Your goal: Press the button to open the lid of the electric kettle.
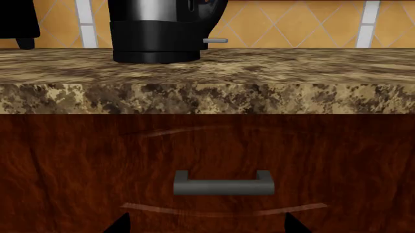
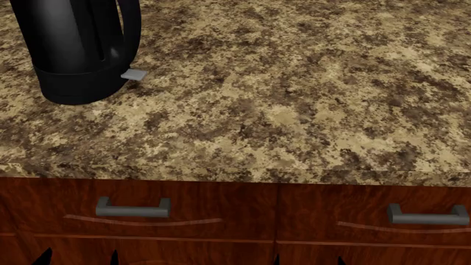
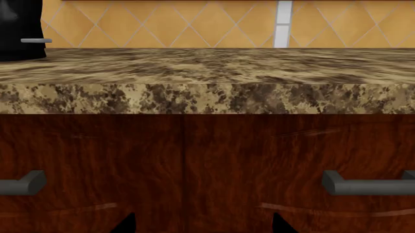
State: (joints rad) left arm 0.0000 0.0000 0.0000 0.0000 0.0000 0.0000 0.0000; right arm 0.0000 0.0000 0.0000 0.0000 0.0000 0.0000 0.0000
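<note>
The electric kettle (image 2: 74, 49) stands at the far left of the granite counter, glossy black with a loop handle and a thicker round base. Its top is cut off in every view, so the lid and the button are out of view. A small flat light-grey tab (image 2: 133, 74) sticks out at its base. The kettle's lower body also shows in the left wrist view (image 1: 155, 41) and at the edge of the right wrist view (image 3: 19, 29). My left gripper (image 2: 79, 257) and right gripper (image 2: 308, 259) are open, empty and low in front of the drawers, well below the counter.
The granite counter (image 2: 294, 110) has a thick front edge (image 1: 207, 99). Below it are dark wood drawers with grey bar handles (image 2: 132, 208) (image 2: 427, 215). An orange tiled wall (image 3: 194, 24) stands behind the counter. Another black object (image 1: 18, 22) sits left of the kettle.
</note>
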